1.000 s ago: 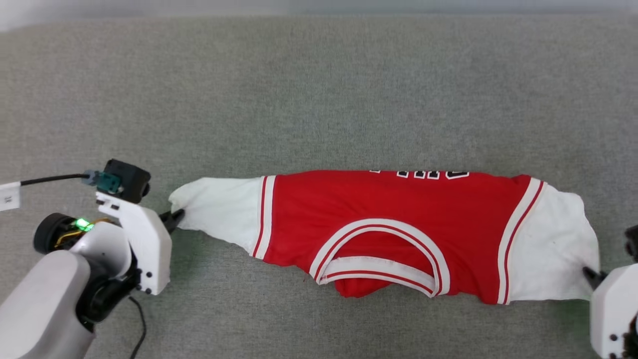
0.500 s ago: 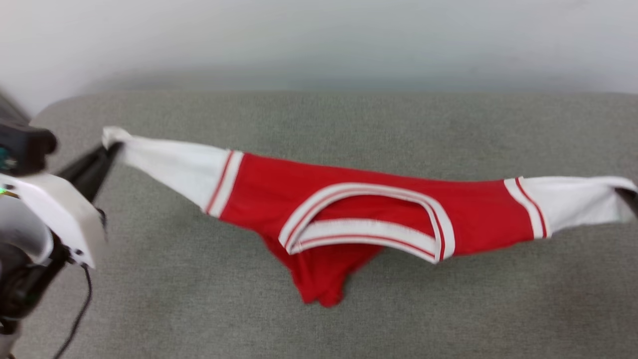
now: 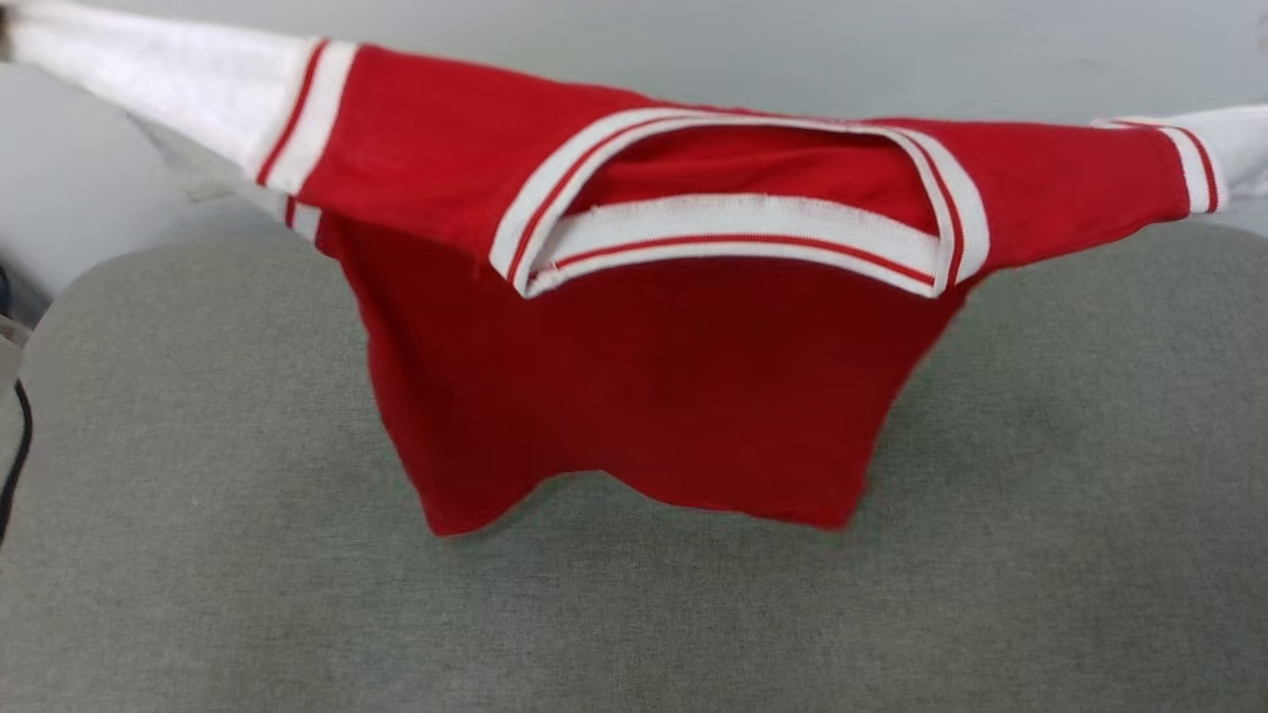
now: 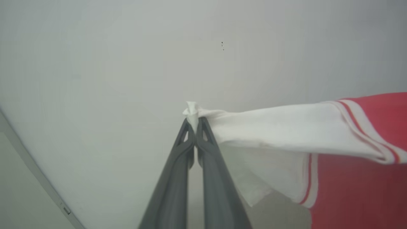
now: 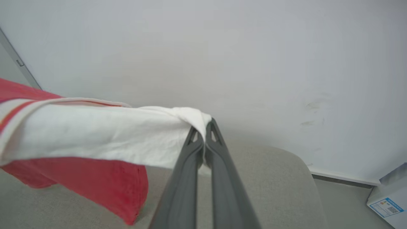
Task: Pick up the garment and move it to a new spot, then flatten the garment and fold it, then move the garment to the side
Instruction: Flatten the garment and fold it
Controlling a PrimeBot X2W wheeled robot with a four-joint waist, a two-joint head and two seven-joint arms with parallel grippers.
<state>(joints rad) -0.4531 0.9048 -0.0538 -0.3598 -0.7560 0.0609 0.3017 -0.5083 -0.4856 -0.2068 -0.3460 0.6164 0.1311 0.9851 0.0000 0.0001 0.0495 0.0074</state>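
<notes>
Left gripper point(image 4: 194, 122): both dark fingers pressed together on the tip of one white sleeve of the garment point(image 3: 644, 396). A small tuft of white cloth pokes out past the fingertips.
Right gripper point(image 5: 205, 127): fingers likewise clamped on the end of the other white sleeve, and the cloth folds over their tips.
Garment position: held up in the air between the two grippers, above the grey fabric-covered table point(image 3: 198, 614). In the head view one sleeve runs off the upper left corner and the other off the right edge.
Long axis: sleeve to sleeve, drawn taut from the robot's left to its right — the left end sits a little higher in the head view.
Facing: the striped neckline opens toward the head camera at the top of the span. The red body hangs down from it, hem lowest.
Hem: uneven, low over the table with a faint shadow beneath — whether it touches cannot be told.
Backdrop: a pale wall point(image 3: 792, 50) behind the table.
Right wrist view, lower right corner: a white box point(image 5: 388, 200) on the floor.
</notes>
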